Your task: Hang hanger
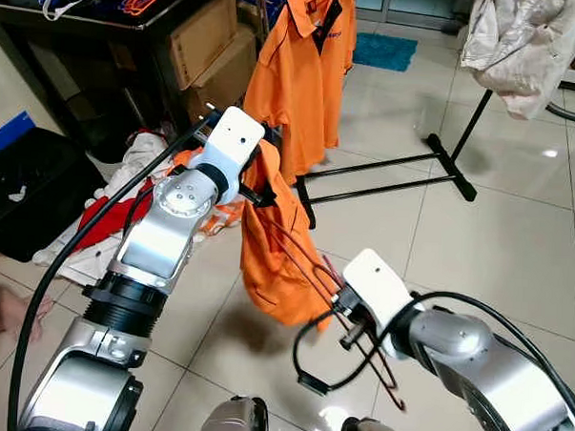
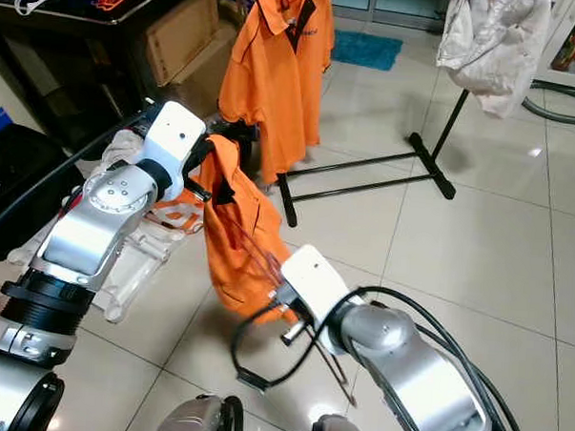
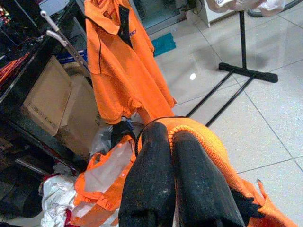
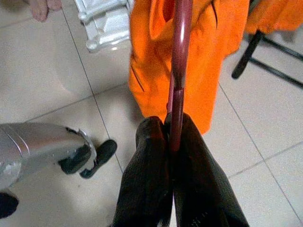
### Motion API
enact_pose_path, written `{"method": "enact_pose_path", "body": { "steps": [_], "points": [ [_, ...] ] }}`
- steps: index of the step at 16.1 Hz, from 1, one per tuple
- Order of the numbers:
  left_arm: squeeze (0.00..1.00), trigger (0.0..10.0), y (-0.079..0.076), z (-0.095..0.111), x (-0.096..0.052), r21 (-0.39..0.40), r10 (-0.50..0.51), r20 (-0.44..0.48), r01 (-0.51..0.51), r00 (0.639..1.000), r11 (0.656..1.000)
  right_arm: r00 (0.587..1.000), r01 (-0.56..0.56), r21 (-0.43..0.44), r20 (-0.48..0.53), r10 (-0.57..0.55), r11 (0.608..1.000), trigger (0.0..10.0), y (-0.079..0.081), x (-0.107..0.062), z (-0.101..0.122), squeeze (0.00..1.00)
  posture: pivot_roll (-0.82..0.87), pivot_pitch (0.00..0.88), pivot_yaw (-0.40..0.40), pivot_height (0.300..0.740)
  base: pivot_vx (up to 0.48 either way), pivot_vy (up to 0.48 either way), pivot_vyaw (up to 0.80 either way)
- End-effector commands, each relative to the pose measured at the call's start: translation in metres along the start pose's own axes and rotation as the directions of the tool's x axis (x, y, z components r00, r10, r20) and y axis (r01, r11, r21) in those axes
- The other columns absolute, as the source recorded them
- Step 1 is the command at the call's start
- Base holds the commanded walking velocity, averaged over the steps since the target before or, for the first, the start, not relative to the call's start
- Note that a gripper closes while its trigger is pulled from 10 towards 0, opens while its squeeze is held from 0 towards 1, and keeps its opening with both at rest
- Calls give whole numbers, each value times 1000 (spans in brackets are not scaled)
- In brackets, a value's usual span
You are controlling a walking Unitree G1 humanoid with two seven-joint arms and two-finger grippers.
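Note:
An orange polo shirt (image 1: 272,248) hangs limp in front of me, above the tiled floor. My left gripper (image 1: 258,187) is shut on its collar; the black fingers (image 3: 149,184) pinch the ribbed orange fabric (image 3: 203,142). A thin dark red hanger (image 4: 180,56) runs from my right gripper (image 4: 171,125) up across the shirt's front. My right gripper (image 1: 345,318) is shut on the hanger's wire, just below and to the right of the shirt. The hanger's upper part is in front of the cloth.
A second orange shirt (image 1: 308,64) hangs on a black rack whose floor bars (image 1: 385,177) lie just behind. Clothes are piled (image 1: 126,194) on the floor at left beside cardboard boxes (image 1: 205,35). White cloth (image 1: 519,44) hangs at upper right. A person's foot (image 1: 2,313) shows at far left.

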State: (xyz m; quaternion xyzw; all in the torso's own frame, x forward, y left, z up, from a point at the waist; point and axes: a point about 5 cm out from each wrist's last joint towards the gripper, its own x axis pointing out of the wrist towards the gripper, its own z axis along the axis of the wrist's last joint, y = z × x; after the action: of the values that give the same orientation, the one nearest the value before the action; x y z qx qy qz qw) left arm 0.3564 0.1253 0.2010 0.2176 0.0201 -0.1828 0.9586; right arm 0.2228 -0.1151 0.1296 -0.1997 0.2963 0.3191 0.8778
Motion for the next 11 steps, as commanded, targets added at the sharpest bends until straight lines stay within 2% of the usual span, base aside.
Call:
{"method": "enact_pose_path", "body": {
  "steps": [1,4,7,11],
  "points": [
    [0,10000,11,12,-2,9,32,39,-33,999,999,1000,31,8,-8,-30,999,10000,-5,-3,-1,0,15,132,95,740,0,0,0],
    [0,10000,7,13,-2,3,14,41,-14,999,1000,998,50,10,-27,-50,999,10000,-7,-4,0,0,10,133,96,740,0,0,0],
    [0,10000,-1,12,-2,-1,-13,46,13,999,1000,999,30,7,-15,-30,1000,10000,-2,-1,3,0,12,131,93,740,0,0,0],
    [0,10000,-8,2,-1,1,-18,7,18,1000,1000,989,-48,38,141,42,998,10000,13,0,29,0,13,130,93,740,0,0,0]
  ]
}}
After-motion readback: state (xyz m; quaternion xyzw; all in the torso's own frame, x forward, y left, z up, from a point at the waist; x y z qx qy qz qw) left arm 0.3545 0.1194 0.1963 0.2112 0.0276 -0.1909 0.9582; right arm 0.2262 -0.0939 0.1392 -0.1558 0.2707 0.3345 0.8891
